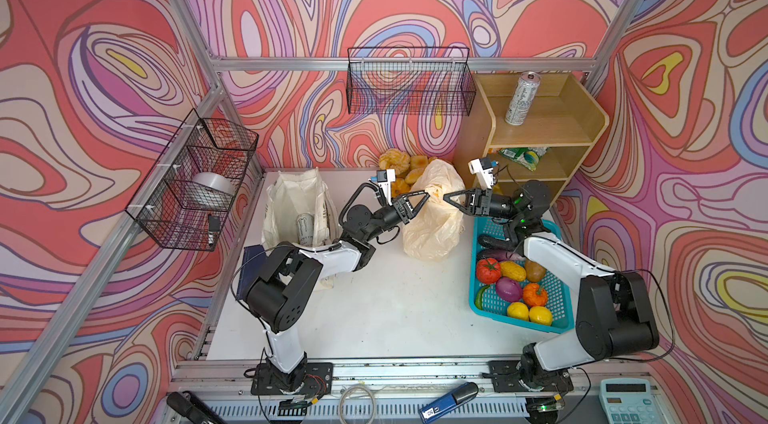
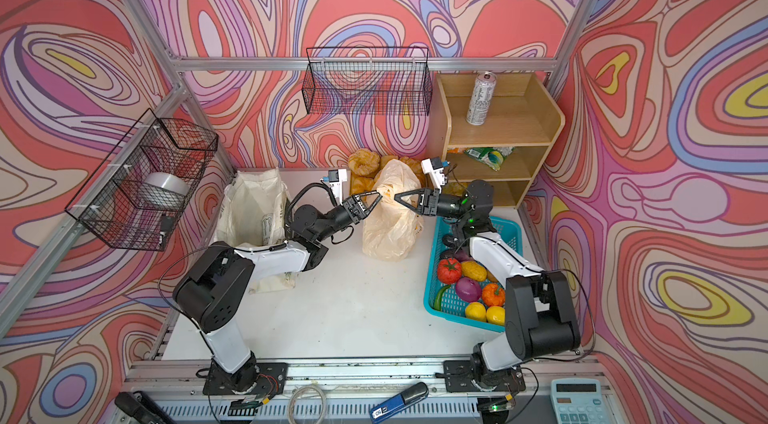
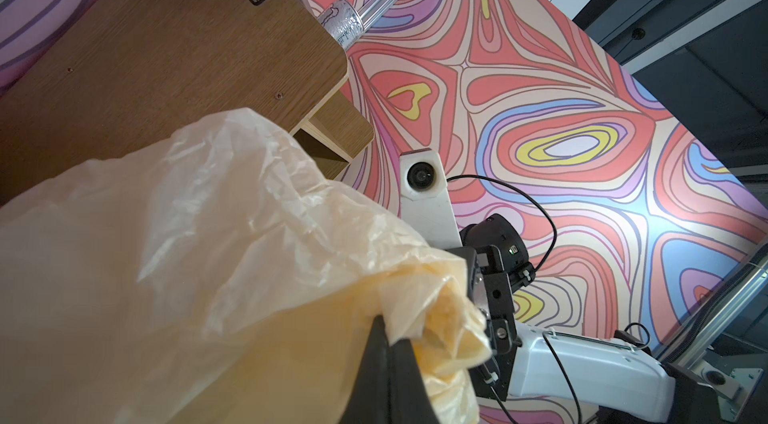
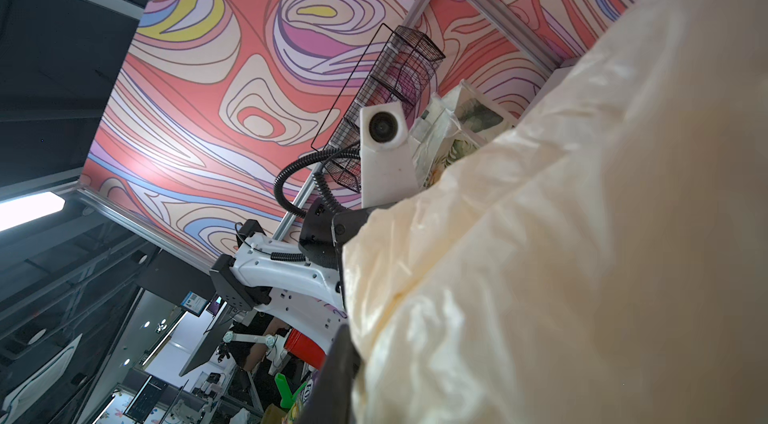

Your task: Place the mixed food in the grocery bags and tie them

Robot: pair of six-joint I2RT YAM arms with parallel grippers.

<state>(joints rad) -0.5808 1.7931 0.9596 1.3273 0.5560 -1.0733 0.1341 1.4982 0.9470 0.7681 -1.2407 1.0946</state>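
Plastic bag (image 1: 432,231): mid-bench, near far edge. Left gripper (image 1: 426,195) clenched on its gathered neck; right gripper (image 1: 446,197) at neck, grip we cannot tell. Risk we see: thin film slipping or tearing under opposed pull, knot failing.

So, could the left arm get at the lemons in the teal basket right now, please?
Probably not: its fingers are pinching the plastic bag, and the right arm stretches over the basket beside the lemons.
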